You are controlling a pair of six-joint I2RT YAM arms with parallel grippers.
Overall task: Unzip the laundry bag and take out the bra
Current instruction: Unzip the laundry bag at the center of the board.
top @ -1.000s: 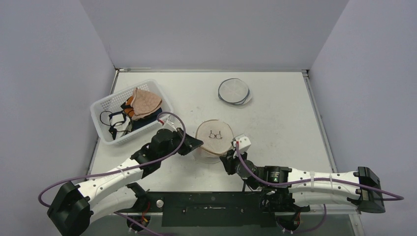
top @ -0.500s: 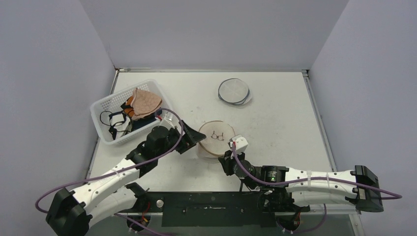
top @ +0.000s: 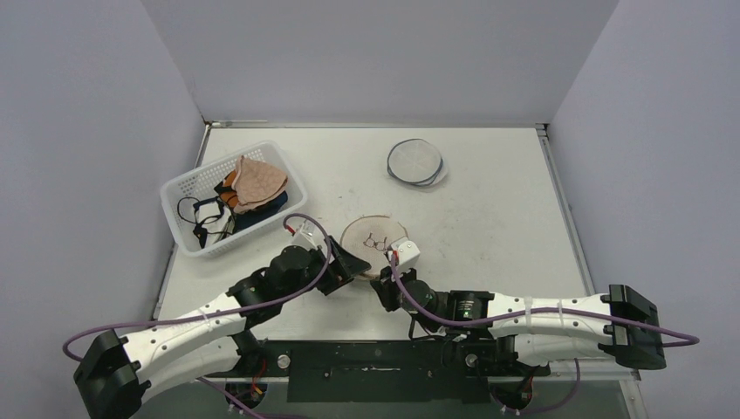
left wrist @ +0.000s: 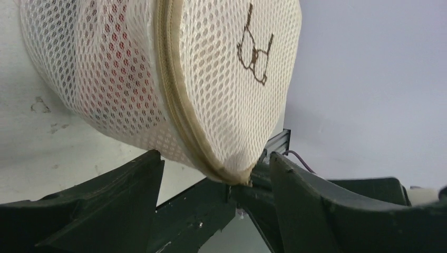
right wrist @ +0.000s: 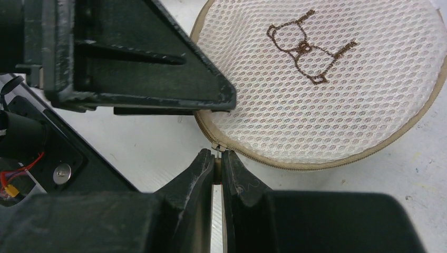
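The round cream mesh laundry bag (top: 375,237) with a brown bra drawing lies mid-table and looks tilted in the left wrist view. Something red shows through its mesh side (left wrist: 105,68); the bra itself cannot be made out. My left gripper (top: 347,262) is open, its fingers either side of the bag's zipped near edge (left wrist: 232,176). One left finger (right wrist: 137,68) lies against the bag's rim. My right gripper (right wrist: 217,154) is shut on the small zipper pull (right wrist: 216,158) at the bag's (right wrist: 327,79) near-left rim, right beside the left gripper (left wrist: 215,158).
A white basket (top: 188,188) holding clothes and straps stands at the left. A second round mesh bag (top: 416,161) lies at the back. The black base rail (top: 366,371) runs along the near table edge just behind both grippers.
My left gripper has opened and now straddles the bag's near edge. The right gripper, still shut on the pull, has moved left along the rim. The bag has shifted slightly left.
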